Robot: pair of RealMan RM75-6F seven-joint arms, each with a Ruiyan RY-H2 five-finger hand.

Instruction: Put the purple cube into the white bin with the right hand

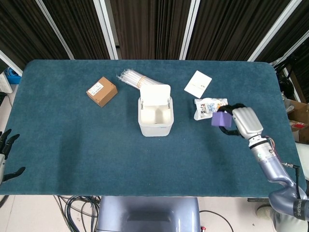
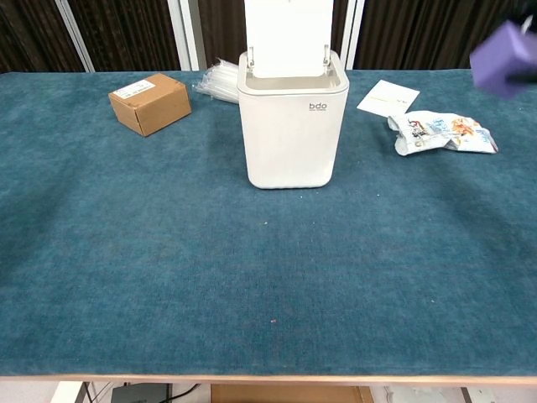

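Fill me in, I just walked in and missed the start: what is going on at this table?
The robot's right hand holds the purple cube up off the table, over by the snack packet and to the right of the white bin. The bin's lid stands open and the cube is not yet over it. The left hand hangs idle at the table's near left edge, fingers apart, holding nothing.

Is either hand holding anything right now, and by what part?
The right hand holds the purple cube off the table, its fingers wrapped around the cube's sides. The left hand, at the table's edge, holds nothing.
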